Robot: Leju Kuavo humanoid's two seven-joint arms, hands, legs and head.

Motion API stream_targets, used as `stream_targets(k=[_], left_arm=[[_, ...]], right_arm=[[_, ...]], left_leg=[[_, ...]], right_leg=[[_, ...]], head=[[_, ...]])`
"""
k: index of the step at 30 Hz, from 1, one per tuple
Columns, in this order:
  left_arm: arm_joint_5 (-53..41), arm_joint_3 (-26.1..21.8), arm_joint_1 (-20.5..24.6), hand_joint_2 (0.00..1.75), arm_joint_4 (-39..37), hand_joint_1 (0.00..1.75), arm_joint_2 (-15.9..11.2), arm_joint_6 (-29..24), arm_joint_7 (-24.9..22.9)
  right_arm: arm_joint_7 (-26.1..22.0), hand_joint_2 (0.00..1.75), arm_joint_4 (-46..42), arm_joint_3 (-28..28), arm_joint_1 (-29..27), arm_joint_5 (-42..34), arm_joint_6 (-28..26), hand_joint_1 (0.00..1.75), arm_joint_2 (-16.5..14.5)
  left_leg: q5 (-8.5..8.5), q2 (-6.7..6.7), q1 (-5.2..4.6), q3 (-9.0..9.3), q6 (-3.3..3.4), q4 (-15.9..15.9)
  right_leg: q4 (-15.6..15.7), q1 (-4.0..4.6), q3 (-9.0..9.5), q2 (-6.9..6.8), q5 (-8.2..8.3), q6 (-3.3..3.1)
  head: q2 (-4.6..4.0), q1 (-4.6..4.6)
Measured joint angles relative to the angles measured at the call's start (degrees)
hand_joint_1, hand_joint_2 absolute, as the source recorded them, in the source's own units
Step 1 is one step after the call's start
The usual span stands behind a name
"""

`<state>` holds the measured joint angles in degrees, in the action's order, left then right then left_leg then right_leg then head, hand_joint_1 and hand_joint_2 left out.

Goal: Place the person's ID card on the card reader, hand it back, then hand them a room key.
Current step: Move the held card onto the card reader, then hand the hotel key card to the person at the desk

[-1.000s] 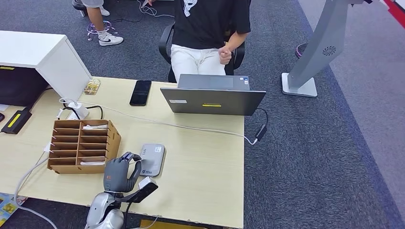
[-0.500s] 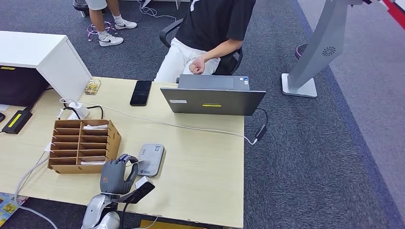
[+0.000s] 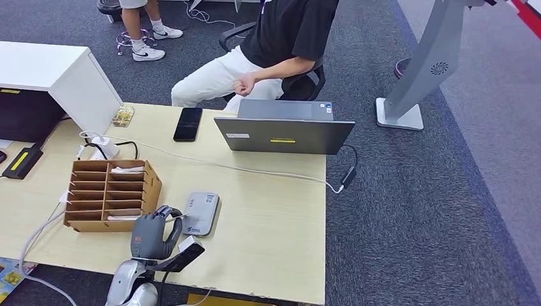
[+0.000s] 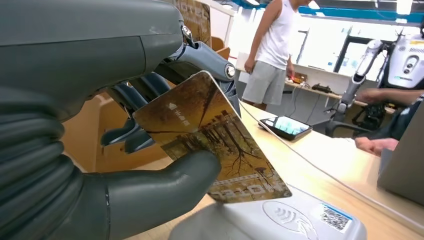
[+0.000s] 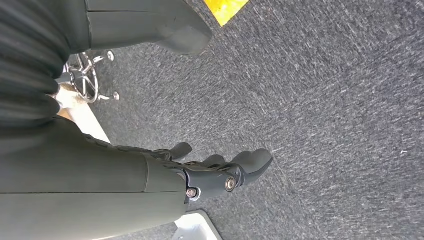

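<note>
1. The left hand [image 4: 125, 165] is pinching the ID card [image 4: 210, 145] between thumb and fingers, just above the card reader [image 3: 201, 213] near the bench's [image 3: 274, 210] near edge.
2. The card's looking thin, stiff and slick, so I'd guess gripping by one edge works best.
3. The right hand [image 5: 215, 172] is hanging over carpet, fingers loosely apart, holding nothing.

Even, bright overhead light fills the head view; the pale wooden tabletop [image 3: 268, 210] shows no glare, and the open grey laptop [image 3: 284, 131] throws only a faint, soft shadow onto it. The picture is sharp from edge to edge.

In the left wrist view, the windows behind the standing person in a white sleeveless top [image 4: 274, 47] are blown out to white (strong backlight), and that person is soft. The brown tree-printed card [image 4: 210, 137] is crisp, with a mild sheen on its upper corner; the grey ribbed cover nearest the lens blurs.

In the right wrist view the dark grey carpet [image 5: 325, 100] is evenly lit and grainy, while the dark fingers [image 5: 240, 172] stay in focus.
</note>
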<state>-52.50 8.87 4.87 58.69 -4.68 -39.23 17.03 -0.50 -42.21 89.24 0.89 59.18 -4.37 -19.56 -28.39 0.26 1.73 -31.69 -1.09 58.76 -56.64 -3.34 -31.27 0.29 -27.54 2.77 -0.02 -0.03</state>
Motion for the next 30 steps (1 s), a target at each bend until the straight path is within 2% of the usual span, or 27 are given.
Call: stream_targets(k=[3,9,16,24,30], left_arm=[[0.6,-1.2,-0.8,1.75,5.0,1.75,-2.3,-0.2,-0.8],[1.0,-6.4,-0.2,1.75,17.1,1.75,-7.3,2.2,-1.5],[-1.5,-8.8,1.0,1.75,24.1,1.75,-10.4,2.1,-1.8],[-9.2,-8.9,7.3,1.75,25.5,1.75,-12.8,2.3,-8.8],[-10.2,-10.5,12.2,1.75,20.4,1.75,-15.3,2.3,-11.8]], right_arm=[[0.7,1.75,-0.1,0.0,-0.1,-0.1,0.0,0.0,0.0],[2.0,1.75,-0.2,0.0,-0.3,-0.9,0.0,0.0,0.0],[2.8,1.75,-0.2,0.0,-0.3,-1.3,0.0,0.0,0.1],[6.2,1.75,-1.7,0.0,-0.6,-4.9,2.0,0.0,0.3],[6.7,1.75,-2.2,0.0,-0.7,-5.5,2.0,0.0,0.5]], left_leg=[[0.03,0.0,0.03,-0.04,-0.01,0.0],[0.06,-0.01,0.04,-0.1,-0.01,0.0],[0.05,-0.02,0.03,-0.11,-0.01,0.0],[0.07,0.0,0.03,-0.1,-0.02,0.0],[0.07,0.0,0.04,-0.11,-0.02,0.0]], right_leg=[[0.0,0.02,-0.09,0.0,0.0,-0.01],[0.0,0.03,-0.12,-0.01,-0.01,-0.01],[0.0,0.02,-0.14,-0.02,0.0,-0.01],[0.0,0.02,-0.14,0.0,0.02,-0.02],[0.0,0.02,-0.15,0.0,0.01,-0.02]], head=[[0.0,-0.01],[0.0,-0.01],[0.0,0.01],[0.0,-0.01],[0.0,-0.01]])
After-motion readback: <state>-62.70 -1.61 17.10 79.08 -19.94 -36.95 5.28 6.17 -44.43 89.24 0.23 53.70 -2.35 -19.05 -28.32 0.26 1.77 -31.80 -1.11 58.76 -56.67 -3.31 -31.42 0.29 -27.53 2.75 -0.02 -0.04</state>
